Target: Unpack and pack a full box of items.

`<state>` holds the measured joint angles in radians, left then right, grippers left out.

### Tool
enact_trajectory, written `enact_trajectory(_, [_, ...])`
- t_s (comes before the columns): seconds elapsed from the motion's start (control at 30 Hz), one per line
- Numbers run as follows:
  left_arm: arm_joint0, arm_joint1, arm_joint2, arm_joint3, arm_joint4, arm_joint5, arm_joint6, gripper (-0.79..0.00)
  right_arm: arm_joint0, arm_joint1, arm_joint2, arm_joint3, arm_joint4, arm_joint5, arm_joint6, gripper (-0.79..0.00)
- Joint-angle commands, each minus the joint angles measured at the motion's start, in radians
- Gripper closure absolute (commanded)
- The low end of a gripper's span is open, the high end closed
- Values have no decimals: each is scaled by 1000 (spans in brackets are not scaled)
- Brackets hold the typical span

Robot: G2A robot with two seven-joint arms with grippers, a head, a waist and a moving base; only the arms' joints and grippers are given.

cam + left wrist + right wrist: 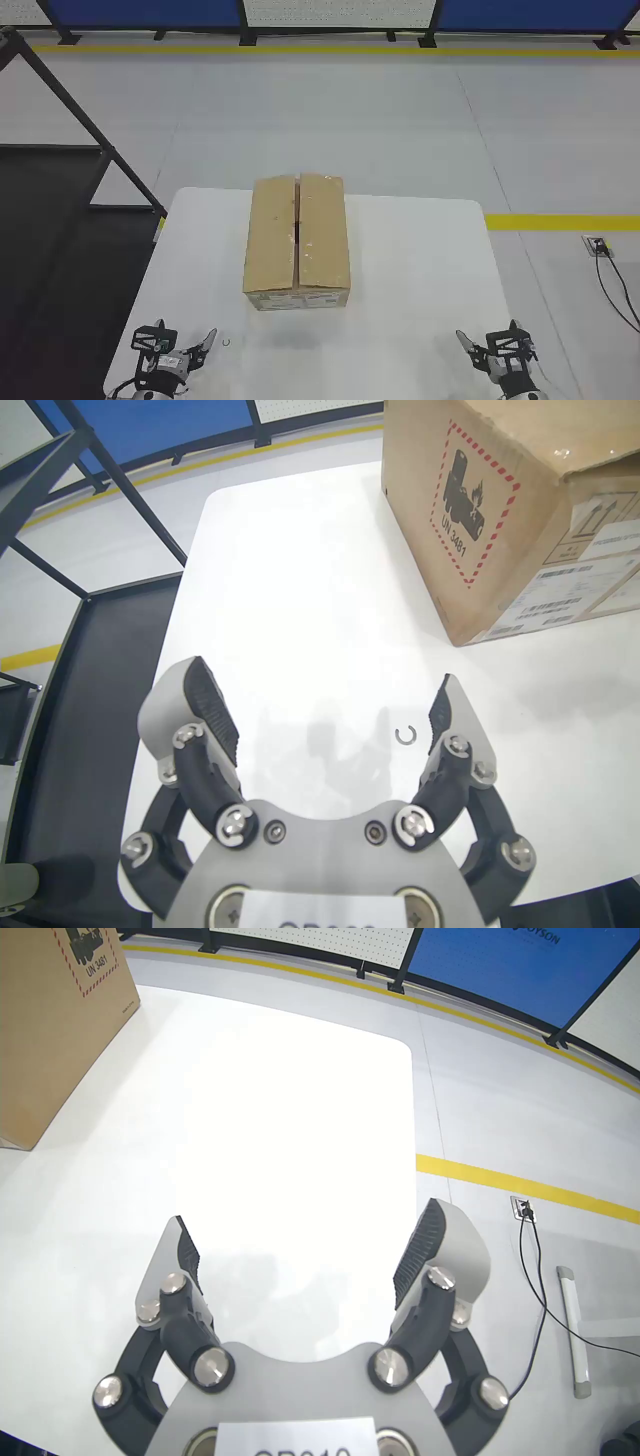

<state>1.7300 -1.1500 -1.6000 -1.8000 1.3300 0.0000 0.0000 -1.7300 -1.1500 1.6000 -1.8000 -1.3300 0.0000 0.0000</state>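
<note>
A brown cardboard box point(298, 240) stands in the middle of the white table point(420, 290), its two top flaps folded shut with a seam down the middle. The box point(500, 515) carries a red-dashed hazard label and white shipping labels on its sides; a corner of the box point(60, 1028) appears in the right wrist view. My left gripper point(175, 348) point(320, 695) is open and empty at the table's near left corner. My right gripper point(497, 345) point(305, 1243) is open and empty at the near right corner. Both are well short of the box.
A small metal C-shaped ring point(405, 734) point(226, 343) lies on the table by the left gripper. A dark metal rack point(60, 230) stands left of the table. A black cable point(540, 1298) and floor socket point(598, 245) sit right of the table.
</note>
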Motion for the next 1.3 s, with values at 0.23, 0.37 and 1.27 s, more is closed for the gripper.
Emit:
enact_trajectory(0.23, [0, 0, 0, 0, 0, 0, 0, -784, 0, 0, 0, 0, 0, 0, 0, -785])
enact_trajectory(0.37, [0, 0, 0, 0, 0, 0, 0, -784, 0, 0, 0, 0, 0, 0, 0, -785])
enact_trajectory(1.27, [-106, -1, -32, -3, 8, -45, 69, -785, -22, -12, -59, -176, -154, 67, -43, -785])
